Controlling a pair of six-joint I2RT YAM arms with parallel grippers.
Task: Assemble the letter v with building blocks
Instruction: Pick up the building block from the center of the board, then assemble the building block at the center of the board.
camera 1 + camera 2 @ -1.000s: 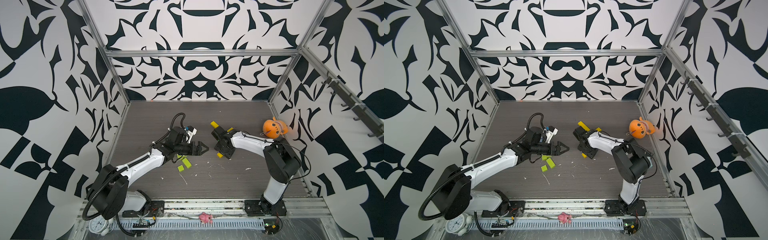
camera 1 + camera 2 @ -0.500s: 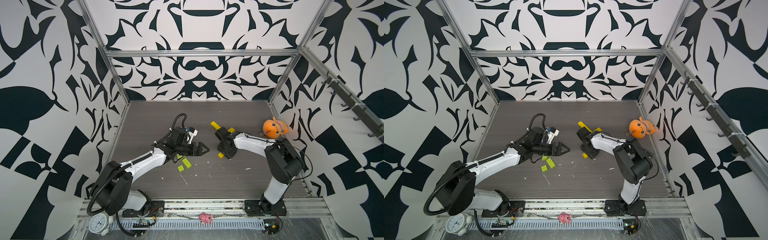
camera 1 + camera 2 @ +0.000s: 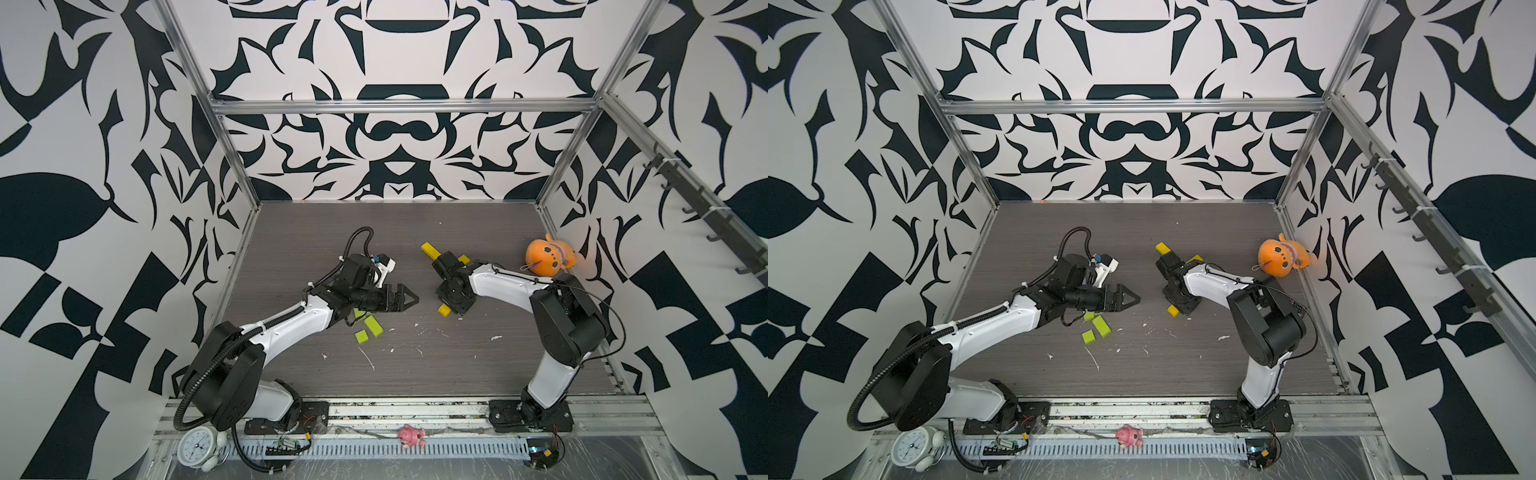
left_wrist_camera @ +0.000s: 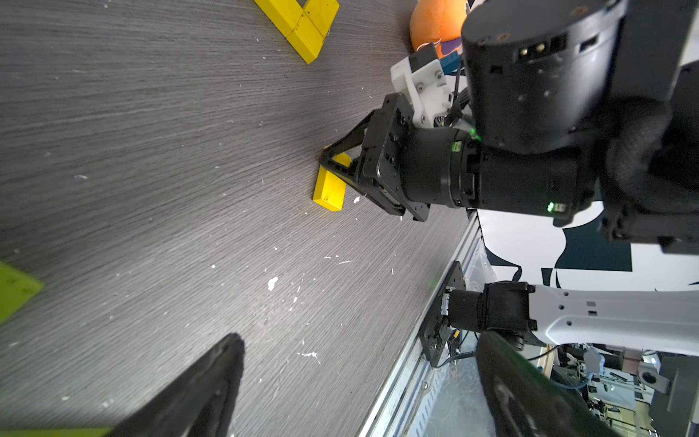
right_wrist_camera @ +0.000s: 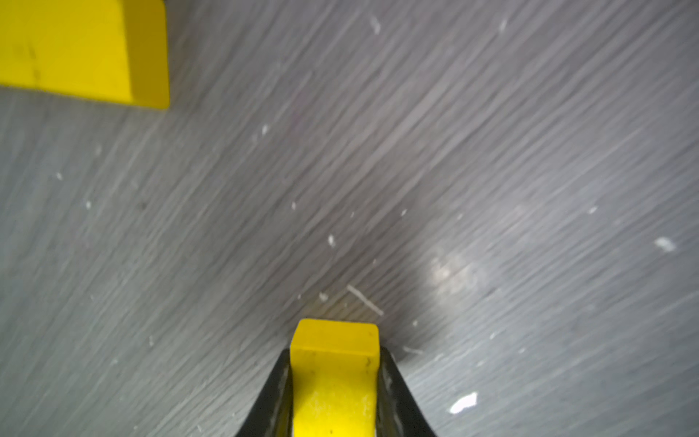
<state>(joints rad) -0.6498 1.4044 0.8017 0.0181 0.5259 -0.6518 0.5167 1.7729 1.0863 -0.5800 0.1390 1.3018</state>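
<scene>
My right gripper is shut on a yellow block lying on the dark floor; its end sticks out past the fingertips. In both top views the wrist covers most of this block, and only one end shows. Behind the right wrist lie two more yellow blocks, touching in a corner shape. Three lime green blocks lie beside my left arm. My left gripper hovers open and empty, pointing at the right gripper.
An orange plush toy sits against the right wall. White scraps are scattered over the floor. A pink toy and a clock rest on the front rail outside the floor.
The right gripper's jaws have closed onto the yellow block. Both arms have barely moved, and the left gripper has stayed open.
</scene>
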